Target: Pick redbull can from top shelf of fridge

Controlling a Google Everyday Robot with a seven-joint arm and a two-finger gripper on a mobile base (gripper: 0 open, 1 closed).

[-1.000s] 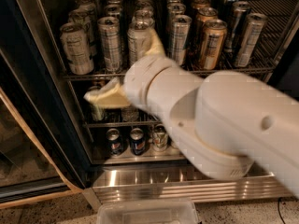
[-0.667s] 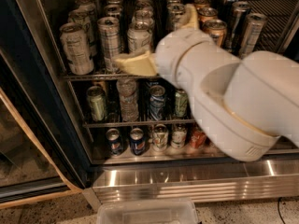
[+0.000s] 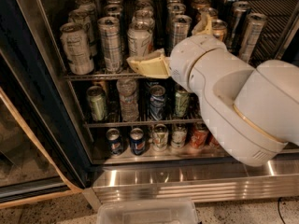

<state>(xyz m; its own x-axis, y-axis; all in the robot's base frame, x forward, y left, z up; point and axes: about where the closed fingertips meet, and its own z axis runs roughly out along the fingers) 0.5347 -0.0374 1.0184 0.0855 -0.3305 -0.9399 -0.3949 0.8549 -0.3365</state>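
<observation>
From where I stand, I take the redbull can (image 3: 180,35) to be the slim silver one at the front edge of the table (image 3: 93,74), a little right of middle and upright behind the rail. A like can (image 3: 110,43) stands further left along that edge, so I can't be fully sure which is meant. The table here is the top wire rack of the fridge (image 3: 177,181). The tool (image 3: 168,40) hangs just in front of the front edge with its two cream fingers (image 3: 149,65) spread wide apart, holding nothing. One finger lies flat, pointing left across the foot of a white can (image 3: 140,38); the other pokes up by the redbull can's right shoulder. To reach well, I'd say it should set the fingers either side of the redbull can alone, go in straight and level over the rail, and close on the can's middle. The neighbours stand very close, and a slanted entry could tip one. The arm (image 3: 261,111) comes in from the right with its thick white elbow low and its wrist bent up and leftward, hiding the right part of the lower racks.
</observation>
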